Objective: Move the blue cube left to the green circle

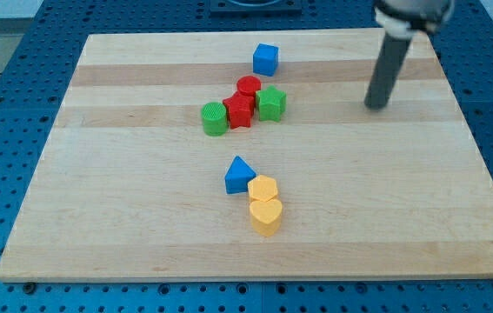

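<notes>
The blue cube (265, 59) sits near the board's top middle. The green circle (214, 119) lies below and to its left, at the left end of a cluster. My tip (374, 106) is on the board well to the right of the blue cube and a little lower, touching no block. The rod rises from it toward the view's top right.
A red star-like block (239, 111), a red cylinder (248, 86) and a green star-like block (271, 103) cluster right of the green circle. A blue triangle (239, 176), a yellow hexagon-like block (263, 188) and a yellow heart (266, 215) sit lower middle. The wooden board (98, 200) lies on a blue table.
</notes>
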Controlling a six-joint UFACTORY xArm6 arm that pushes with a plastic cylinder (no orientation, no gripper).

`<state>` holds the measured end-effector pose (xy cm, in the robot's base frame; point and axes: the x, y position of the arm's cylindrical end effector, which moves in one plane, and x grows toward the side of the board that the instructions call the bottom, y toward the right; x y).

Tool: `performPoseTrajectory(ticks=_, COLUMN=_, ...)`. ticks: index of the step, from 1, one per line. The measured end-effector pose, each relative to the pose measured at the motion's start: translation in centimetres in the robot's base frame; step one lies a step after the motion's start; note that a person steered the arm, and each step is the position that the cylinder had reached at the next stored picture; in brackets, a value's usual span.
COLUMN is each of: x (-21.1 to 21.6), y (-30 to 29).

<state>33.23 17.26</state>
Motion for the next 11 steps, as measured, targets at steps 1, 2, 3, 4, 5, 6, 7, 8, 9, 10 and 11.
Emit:
performPoseTrajectory(ticks=1, x=-8.1, y=-6.3)
performPoseTrajectory(ticks=2, x=-9.3, y=-19.0)
performPoseTrajectory(ticks=3, x=-8.5, y=-30.6)
performPoseTrajectory(ticks=4, x=-10.8, y=-28.2)
performPoseTrajectory(ticks=5, x=-11.2, y=-21.6)
performPoseTrajectory(ticks=6, x=-8.7, y=-9.5)
performPoseTrajectory(ticks=7, x=-5.5, y=-13.9)
performPoseTrajectory(ticks=8, x=-6.2, y=-25.3)
performPoseTrajectory(ticks=9, x=-4.0, y=-26.8)
performPoseTrajectory(ticks=10, x=0.8, y=-27.1)
performPoseTrajectory(ticks=11, x=4.7, y=-33.9)
